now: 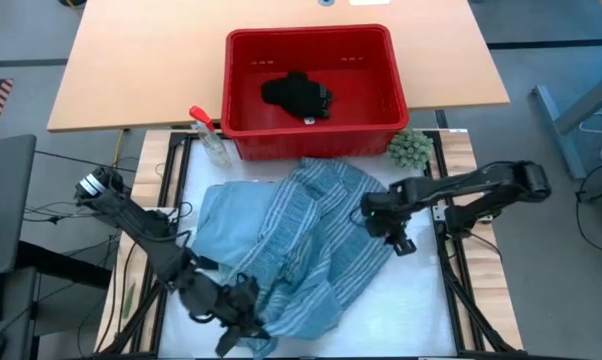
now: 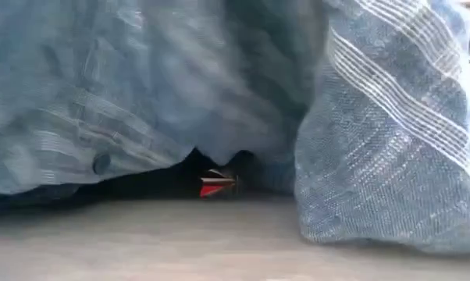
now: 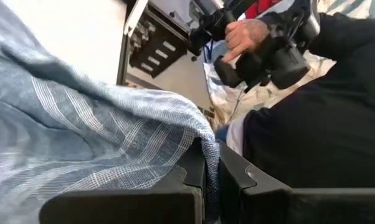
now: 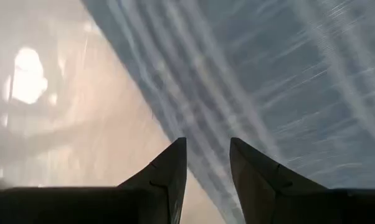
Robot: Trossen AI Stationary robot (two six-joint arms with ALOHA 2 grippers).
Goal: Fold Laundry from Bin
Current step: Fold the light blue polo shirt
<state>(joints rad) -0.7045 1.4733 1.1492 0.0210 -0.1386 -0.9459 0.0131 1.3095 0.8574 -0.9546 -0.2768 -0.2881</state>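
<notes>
A blue-white striped shirt (image 1: 311, 240) lies crumpled on the white table, partly over the light blue jeans (image 1: 226, 225); it fills the low view (image 2: 375, 117). My left gripper (image 1: 249, 325) is shut on the shirt's near edge. My right gripper (image 1: 381, 228) is open at the shirt's right edge, its fingers (image 4: 169, 168) standing over that edge; I cannot tell whether they touch it. The red bin (image 1: 311, 38) stands at the far side with a small black piece (image 1: 296, 93) lying on its floor. The dark navy piece shows only in part, at the jeans' left edge beside my left arm. My left gripper pinches the shirt's near edge (image 3: 203, 146) between its two shut fingers. The cloth comes out over the fingertips and drapes away to one side in loose folds. The rest of the shirt lies on the table and on the jeans.
A clear spray bottle with a red trigger (image 1: 209, 135) lies left of the bin and a green fuzzy ball (image 1: 409, 148) right of it. A person in black holding hand controls (image 3: 256, 50) shows beyond the table's near edge in the left wrist view.
</notes>
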